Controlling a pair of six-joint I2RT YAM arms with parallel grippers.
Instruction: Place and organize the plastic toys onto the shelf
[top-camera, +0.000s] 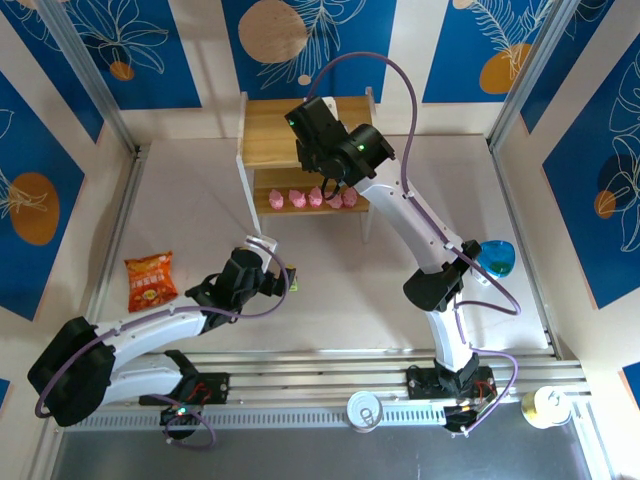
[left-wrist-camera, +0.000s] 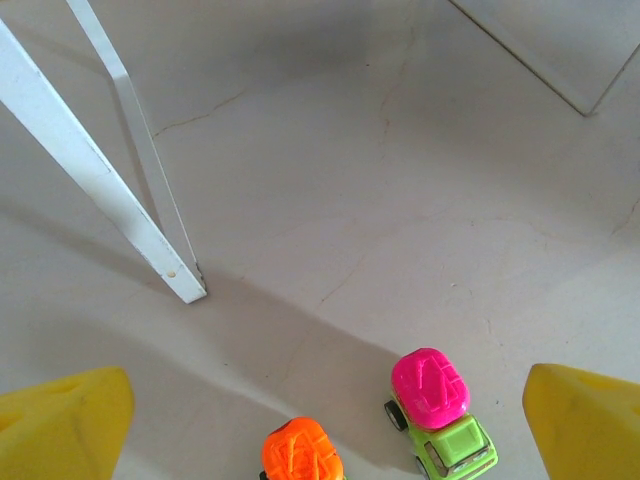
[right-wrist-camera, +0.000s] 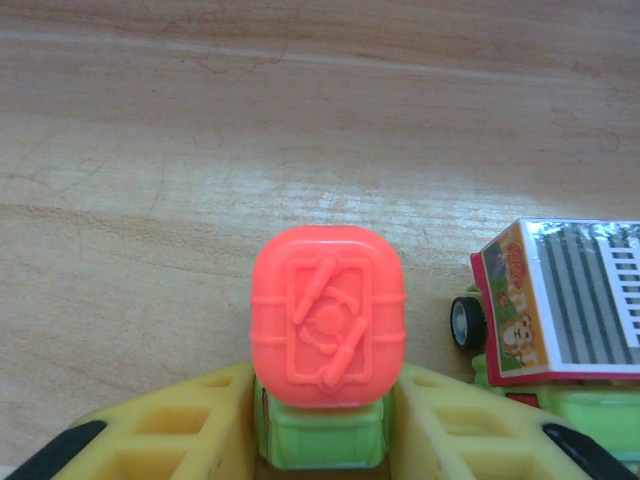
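Observation:
Over the shelf (top-camera: 268, 130), my right gripper (top-camera: 335, 168) (right-wrist-camera: 325, 440) holds a green toy car with an orange top (right-wrist-camera: 327, 315). Its yellow fingers (right-wrist-camera: 180, 430) hug both sides of the car, which rests on the wooden board (right-wrist-camera: 200, 150). Another green car with a picture-sticker box (right-wrist-camera: 565, 300) stands just to its right. Several pink figures (top-camera: 313, 198) line the lower board. My left gripper (top-camera: 283, 280) (left-wrist-camera: 325, 425) stands open low over the table. A magenta-topped green car (left-wrist-camera: 435, 400) and an orange-topped car (left-wrist-camera: 302, 452) sit between its fingers, untouched.
An orange-red snack bag (top-camera: 150, 280) lies at the left of the table. A blue bowl (top-camera: 497, 258) sits at the right, behind the right arm. A white shelf leg (left-wrist-camera: 150, 240) stands ahead-left of the left gripper. Two cans (top-camera: 365, 410) (top-camera: 545, 405) rest by the near rail.

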